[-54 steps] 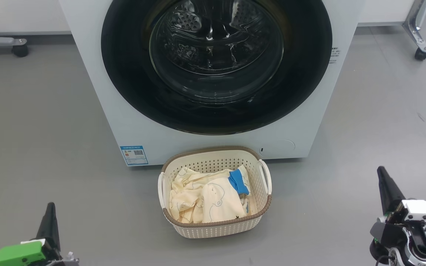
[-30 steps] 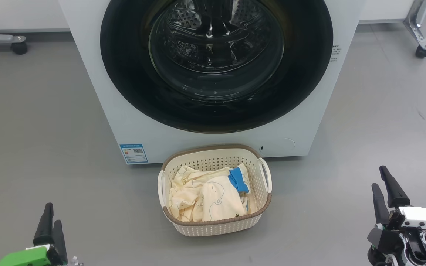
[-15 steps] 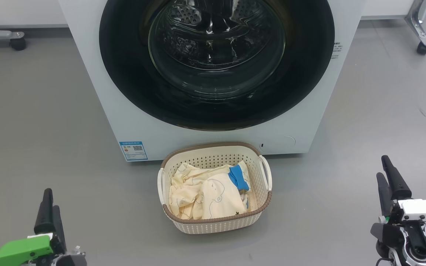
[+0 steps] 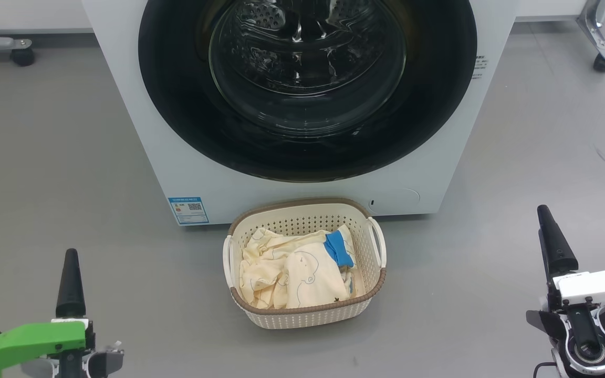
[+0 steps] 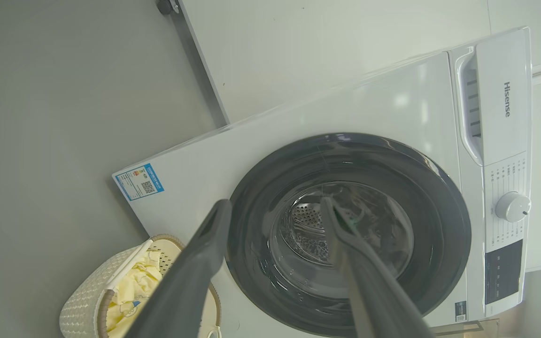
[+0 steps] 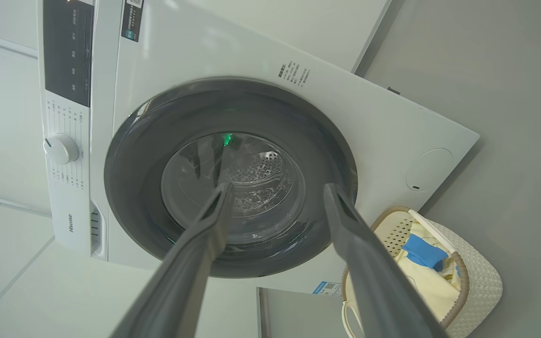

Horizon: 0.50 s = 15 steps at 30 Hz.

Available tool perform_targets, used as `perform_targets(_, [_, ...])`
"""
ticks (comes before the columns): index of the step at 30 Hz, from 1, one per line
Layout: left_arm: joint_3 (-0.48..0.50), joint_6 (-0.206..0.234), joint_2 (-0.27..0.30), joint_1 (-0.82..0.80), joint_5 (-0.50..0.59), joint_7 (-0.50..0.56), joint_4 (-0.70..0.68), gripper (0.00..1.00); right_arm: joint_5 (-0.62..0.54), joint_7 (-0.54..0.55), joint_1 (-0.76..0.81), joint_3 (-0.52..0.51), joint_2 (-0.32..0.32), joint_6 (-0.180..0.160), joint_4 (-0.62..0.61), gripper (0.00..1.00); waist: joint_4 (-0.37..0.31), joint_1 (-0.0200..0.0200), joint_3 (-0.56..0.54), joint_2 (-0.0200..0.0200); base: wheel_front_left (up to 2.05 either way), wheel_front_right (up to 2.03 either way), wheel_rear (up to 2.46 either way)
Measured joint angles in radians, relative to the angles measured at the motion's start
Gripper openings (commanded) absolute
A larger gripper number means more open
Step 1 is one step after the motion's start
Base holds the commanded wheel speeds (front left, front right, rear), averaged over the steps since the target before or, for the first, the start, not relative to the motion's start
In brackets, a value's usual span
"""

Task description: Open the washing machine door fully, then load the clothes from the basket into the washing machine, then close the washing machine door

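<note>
**Two pincers wide, door shut, laundry in its basket**

Both of my pincers stand wide and hold nothing. My left gripper (image 5: pixel 275 205) sits at the lower left of the head view and my right gripper (image 6: pixel 278 188) at the lower right, each well apart from the work.

The washing machine door (image 4: pixel 308 152) fills the upper middle of that frame, shut flat against the washing machine (image 4: pixel 139 131). I judge it stiff, glossy and slippery, held by a latch that should resist before it swings. I would hook its outer rim, not the bulging glass, though I cannot make out a handle recess.

The basket (image 4: pixel 308 315) stands on the floor just below the door, at centre frame. The clothes (image 4: pixel 292 273) are heaped inside, with a blue cuff (image 4: pixel 338 248) at their upper right. They look soft, light and limp, so I would pinch a raised fold on top. The basket seems light enough to slide.

My wrist views show the control dial (image 5: pixel 512 206) and detergent drawer (image 5: pixel 500 94), which the head view crops off. The head view alone gives the bare floor between my fingers and the basket.
</note>
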Motion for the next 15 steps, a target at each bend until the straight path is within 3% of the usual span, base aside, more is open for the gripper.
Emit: perform_targets(15, [-0.100,-0.008,0.066,-0.021,0.208,-0.057,-0.010,1.00,-0.233,-0.081,-0.020,0.123,-0.097,0.009,-0.009,1.00,0.001,0.0000,0.009,0.0000,0.00,0.00,0.00])
